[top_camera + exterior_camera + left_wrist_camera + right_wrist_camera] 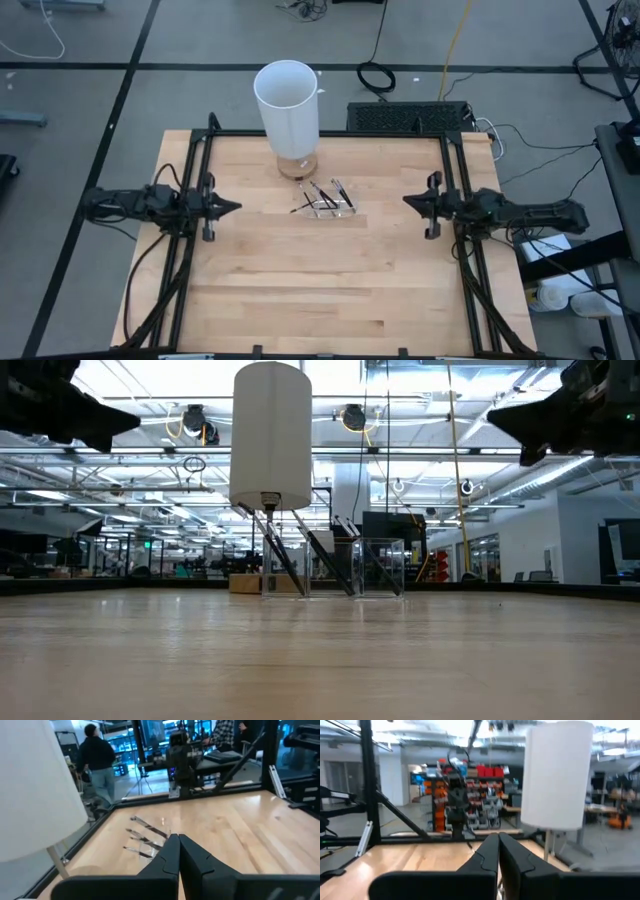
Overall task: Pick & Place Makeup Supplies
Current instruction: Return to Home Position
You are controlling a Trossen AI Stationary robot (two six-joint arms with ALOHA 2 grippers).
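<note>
Well to the left of the clear organizer (345,212), the left gripper (232,208) hangs closed and empty. The makeup brushes (322,193) stand inside the organizer, leaning steeply over its rim. At that tilt, a knock to the surface (300,290) could probably spill them or shift the organizer. Just behind the organizer, the tall white cylinder (288,100) on its narrow foot might topple onto them. Well to the organizer's right, the right gripper (408,201) is likewise closed and empty.

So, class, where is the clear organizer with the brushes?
In the high view the clear organizer sits near the middle of the table, beside the base of the tall white cylinder, between the left pincer and the right pincer.
</note>
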